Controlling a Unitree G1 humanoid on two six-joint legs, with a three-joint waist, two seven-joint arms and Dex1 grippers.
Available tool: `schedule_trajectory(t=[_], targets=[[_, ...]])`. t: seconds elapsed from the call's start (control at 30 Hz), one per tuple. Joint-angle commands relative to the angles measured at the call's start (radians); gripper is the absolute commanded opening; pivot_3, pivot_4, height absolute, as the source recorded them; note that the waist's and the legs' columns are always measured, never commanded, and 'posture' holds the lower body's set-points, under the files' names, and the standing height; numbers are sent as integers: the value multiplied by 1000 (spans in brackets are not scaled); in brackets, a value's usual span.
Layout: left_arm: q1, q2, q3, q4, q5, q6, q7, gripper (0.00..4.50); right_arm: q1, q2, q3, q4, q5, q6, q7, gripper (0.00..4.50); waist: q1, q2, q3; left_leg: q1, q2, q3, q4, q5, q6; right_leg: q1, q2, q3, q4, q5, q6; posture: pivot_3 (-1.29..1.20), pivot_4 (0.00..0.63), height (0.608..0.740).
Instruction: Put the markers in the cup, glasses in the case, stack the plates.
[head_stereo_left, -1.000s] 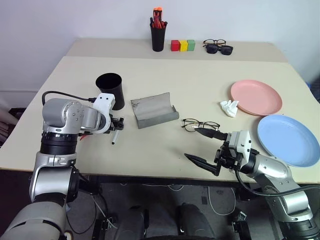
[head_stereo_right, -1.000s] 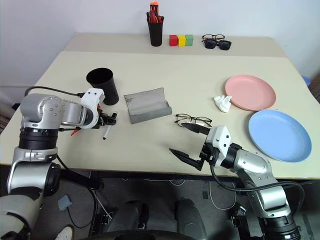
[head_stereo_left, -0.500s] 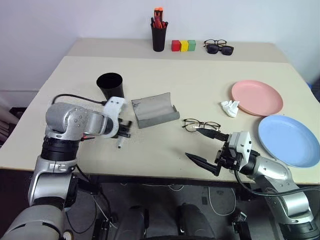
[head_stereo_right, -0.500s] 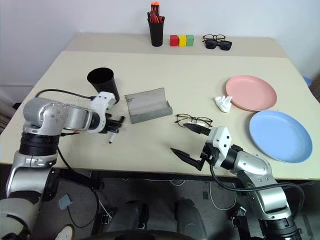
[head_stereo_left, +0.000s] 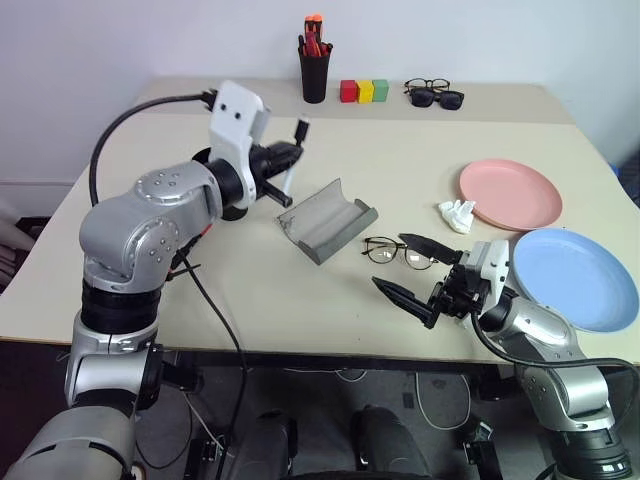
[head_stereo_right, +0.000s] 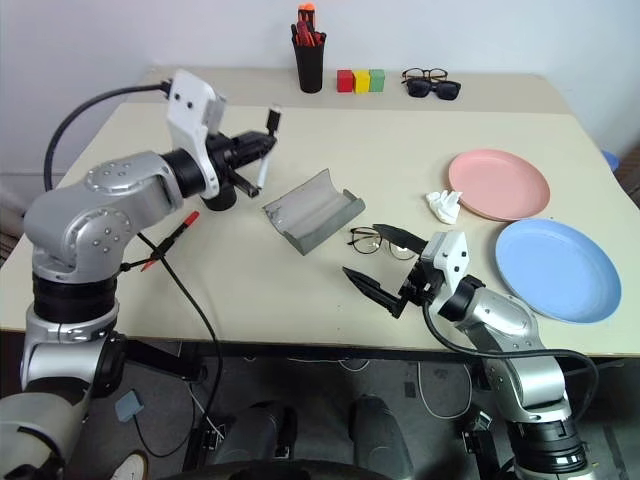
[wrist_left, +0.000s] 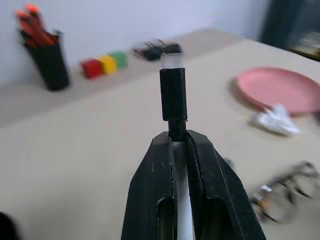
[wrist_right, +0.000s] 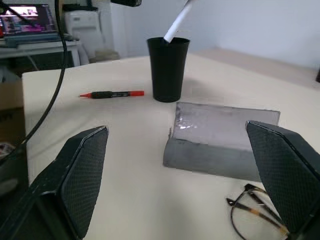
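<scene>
Here the left gripper (head_stereo_right: 258, 160) sits in the upper left of the right eye view, raised above the table (head_stereo_right: 330, 300), its fingers closed tight on the white marker (head_stereo_right: 266, 158), whose black cap end sticks out past the fingertips in the left wrist view. Just behind and below it stands the black cup (wrist_right: 168, 68), mostly hidden by the arm in the head views; whether the marker's white end is already over the cup's mouth is hard to judge from the right wrist view. The red-capped marker (head_stereo_right: 170, 236) lies flat on the table at the left, near the cup. The grey case (head_stereo_right: 312, 211) lies open in the middle of the frame, and the glasses (head_stereo_right: 382, 240) rest on the table just to its right. The right gripper (head_stereo_right: 385, 265) hovers at lower centre, its jaws spread wide and holding nothing, the upper finger close over the glasses. At the right, the pink plate (head_stereo_right: 498, 184) and the blue plate (head_stereo_right: 557, 270) lie side by side, unstacked, with a crumpled white scrap (head_stereo_right: 440, 205) beside the pink one.
</scene>
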Motion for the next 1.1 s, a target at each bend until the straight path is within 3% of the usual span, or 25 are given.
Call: schedule_trajectory(t=[0.03,0.23,0.47,0.67,1.1], targets=[[-1,-23,16,6,63,-86,9,90,-29,4,-21,-32,17,14,-21,4500,0,0,0,0,0,0,0,0,0,0,0,0,0,0,0,0,150,740],[41,-87,-33,122,388,-456,195,90,-100,11,-2,-26,5,44,-54,4500,0,0,0,0,0,0,0,0,0,0,0,0,0,0,0,0,150,740],[42,-122,-35,328,638,-716,391,90,-133,24,15,-7,-6,44,-55,4500,1,-1,0,-1,0,0,0,0,0,-1,0,0,0,0,0,0,150,740],[55,-125,-9,382,697,-834,422,90,-144,35,22,22,-18,28,-40,4500,2,-1,0,-2,0,0,0,0,0,-2,0,0,0,0,0,0,150,740],[7,-217,51,599,671,-907,438,90,-164,51,18,4,0,53,-50,4500,1,-1,0,-3,0,0,0,0,0,-3,0,-1,1,0,0,0,150,740]])
